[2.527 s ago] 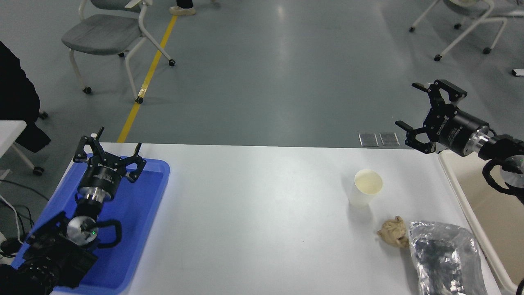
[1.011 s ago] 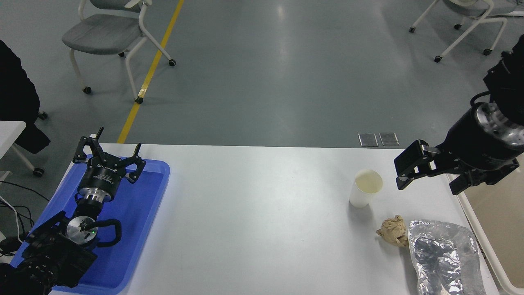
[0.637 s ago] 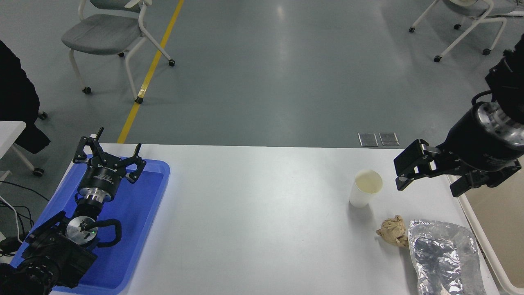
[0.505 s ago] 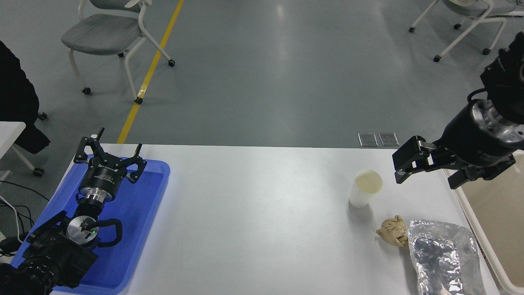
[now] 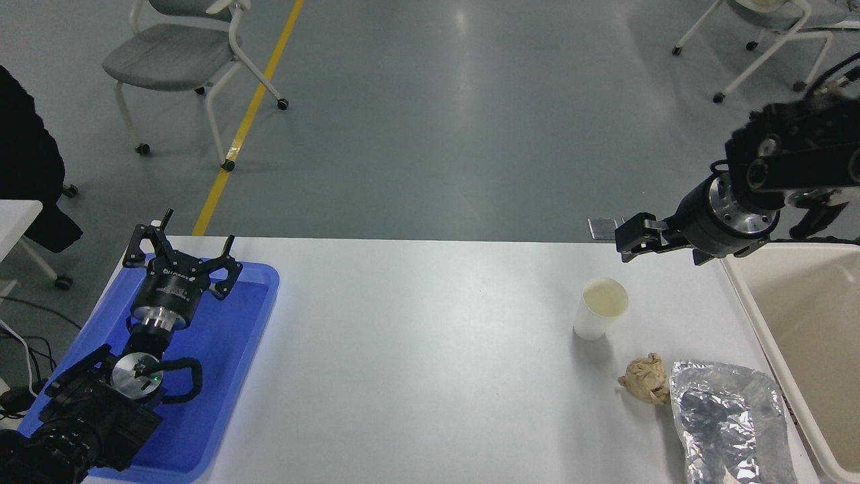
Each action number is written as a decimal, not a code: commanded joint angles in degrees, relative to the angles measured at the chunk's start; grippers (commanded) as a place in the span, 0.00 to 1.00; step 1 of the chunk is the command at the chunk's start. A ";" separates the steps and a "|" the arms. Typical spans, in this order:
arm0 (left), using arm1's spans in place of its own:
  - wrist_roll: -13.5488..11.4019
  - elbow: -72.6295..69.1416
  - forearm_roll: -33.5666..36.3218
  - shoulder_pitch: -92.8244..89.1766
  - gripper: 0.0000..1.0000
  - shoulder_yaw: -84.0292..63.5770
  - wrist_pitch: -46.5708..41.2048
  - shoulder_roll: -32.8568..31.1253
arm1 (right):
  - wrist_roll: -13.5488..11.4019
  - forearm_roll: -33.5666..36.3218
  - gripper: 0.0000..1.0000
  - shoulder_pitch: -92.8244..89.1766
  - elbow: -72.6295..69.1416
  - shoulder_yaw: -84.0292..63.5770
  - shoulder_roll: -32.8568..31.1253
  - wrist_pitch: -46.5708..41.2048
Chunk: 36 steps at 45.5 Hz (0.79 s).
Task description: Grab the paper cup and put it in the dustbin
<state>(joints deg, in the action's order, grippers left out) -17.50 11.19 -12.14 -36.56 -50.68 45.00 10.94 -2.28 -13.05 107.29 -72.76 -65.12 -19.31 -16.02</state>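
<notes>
The white paper cup stands upright on the white table at the right, its cream inside showing. The beige dustbin stands off the table's right edge, only partly in view. My right gripper is open and empty. It hangs above the table's far edge, up and to the right of the cup and clear of it, with its fingers pointing down. My left gripper is open and empty, parked over the blue tray at the lower left.
A crumpled tan paper ball and a silver foil bag lie just in front of the cup. The blue tray sits at the table's left end. Wheeled chairs stand on the floor beyond. A dark-clothed person is at the left edge.
My right gripper has swung back toward the table's far edge, turning so its fingers point down. The cup and the left arm have not moved.
</notes>
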 commanded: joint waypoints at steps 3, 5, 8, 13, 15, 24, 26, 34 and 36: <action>0.01 -0.02 0.01 0.08 1.00 0.06 0.00 0.13 | 0.17 -5.49 1.00 -15.87 10.27 7.28 0.06 4.86; 0.01 -0.02 0.01 0.08 1.00 0.06 0.00 0.14 | 0.25 -5.76 1.00 -17.54 11.32 8.25 0.06 5.03; 0.01 0.15 0.01 0.08 1.00 0.06 0.00 0.14 | 0.25 -5.85 1.00 -19.65 12.73 9.66 0.06 5.30; 0.01 -0.02 0.01 0.08 1.00 0.06 0.00 0.22 | 0.25 -6.11 1.00 -22.73 14.93 11.50 0.06 5.91; 0.01 -0.02 0.01 0.08 1.00 0.06 0.00 0.14 | 0.17 -6.98 1.00 -24.05 15.80 12.20 0.06 6.00; 0.01 -0.02 0.01 0.08 1.00 0.06 0.00 0.22 | -0.01 -9.54 1.00 -28.88 19.50 15.46 0.15 6.96; 0.01 -0.02 0.01 0.08 1.00 0.06 0.00 0.22 | -0.10 -9.54 1.00 -29.76 19.85 15.64 0.15 7.67; 0.01 0.15 0.01 0.08 1.00 -0.03 0.00 0.22 | -0.10 -9.54 0.97 -31.26 20.47 15.72 0.24 8.81; 0.01 0.15 0.01 0.08 1.00 0.06 0.00 0.22 | -0.10 -9.54 0.93 -31.26 20.64 15.72 0.24 8.81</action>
<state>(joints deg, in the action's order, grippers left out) -17.49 11.18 -12.13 -36.48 -50.64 45.00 11.14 -2.31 -21.88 79.13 -54.12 -50.75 -19.14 -8.49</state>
